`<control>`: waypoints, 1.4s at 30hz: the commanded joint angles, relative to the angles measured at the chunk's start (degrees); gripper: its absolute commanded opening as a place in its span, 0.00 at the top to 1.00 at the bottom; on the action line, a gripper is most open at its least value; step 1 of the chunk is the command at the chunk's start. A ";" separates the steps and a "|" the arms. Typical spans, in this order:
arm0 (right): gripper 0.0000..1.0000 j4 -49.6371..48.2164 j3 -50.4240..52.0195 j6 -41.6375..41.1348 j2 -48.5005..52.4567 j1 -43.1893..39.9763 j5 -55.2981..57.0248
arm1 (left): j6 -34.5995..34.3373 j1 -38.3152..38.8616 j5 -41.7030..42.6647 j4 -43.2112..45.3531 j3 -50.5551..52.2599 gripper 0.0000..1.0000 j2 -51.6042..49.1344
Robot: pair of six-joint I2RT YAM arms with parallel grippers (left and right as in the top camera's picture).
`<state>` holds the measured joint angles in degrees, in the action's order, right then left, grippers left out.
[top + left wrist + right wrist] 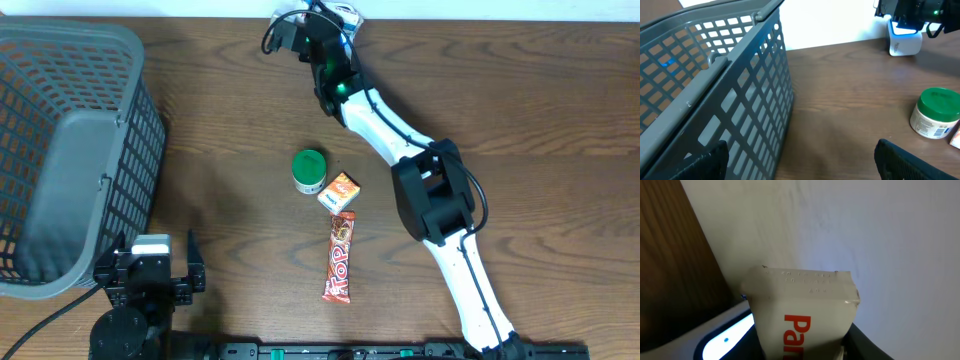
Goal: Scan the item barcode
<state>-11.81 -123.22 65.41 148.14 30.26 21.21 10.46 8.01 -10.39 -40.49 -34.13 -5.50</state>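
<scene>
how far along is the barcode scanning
Done: the white packet is picked up, clamped in the right gripper. In hand: it is held at the lit scanner by the far edge. Left: green-lidded jar, small box and chocolate bar lie mid-table; left gripper open beside the basket.

Overhead looks straight down on the table point(230, 120). Left wrist is raised, facing past the basket point(740, 100) toward the jar point(935, 112), both seen overhead too. Right wrist is tight against a box point(800, 315).
</scene>
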 commanded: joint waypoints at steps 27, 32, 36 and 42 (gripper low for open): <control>0.99 65.00 -0.83 -54.45 -11.10 -23.32 51.36 | -0.48 -0.22 0.35 0.17 0.11 0.08 0.28; 0.99 80.11 -0.55 -70.25 -11.10 -33.38 40.33 | -0.50 -0.22 0.35 0.17 0.11 0.08 0.28; 0.99 85.00 -0.48 -75.73 -11.10 -43.71 28.48 | -0.50 -0.22 0.35 0.17 0.11 0.08 0.28; 0.99 85.37 -0.31 -76.15 -11.10 -57.09 15.74 | -0.50 -0.22 0.35 0.17 0.11 0.08 0.28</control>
<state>73.32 -123.79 -7.16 137.43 -21.96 46.19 10.46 8.01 -10.39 -40.47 -34.11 -5.50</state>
